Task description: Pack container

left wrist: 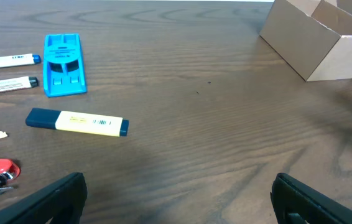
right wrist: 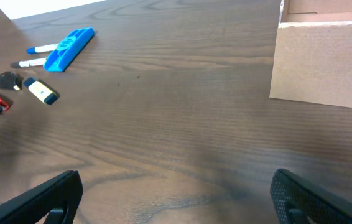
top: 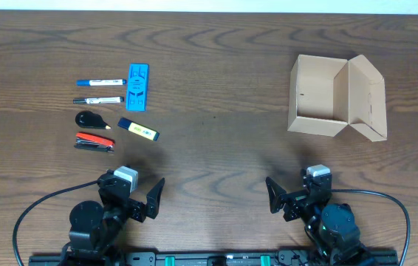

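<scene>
Overhead, I've got the cardboard box (top: 317, 90) sitting on the right side of the table (top: 216, 66), its flap lid hinged open to the right, well apart from the cluster on the left: two white markers (top: 100, 90), a blue plastic piece (top: 136, 86), a yellow highlighter (top: 138, 129) and a red tool (top: 94, 142). On the left wrist feed my left gripper (left wrist: 176, 202) has its jaws spread wide with nothing between them, the highlighter lying ahead of it. The right gripper (right wrist: 176, 202) on its own feed is spread just as wide and holds nothing, the box ahead to its right.
</scene>
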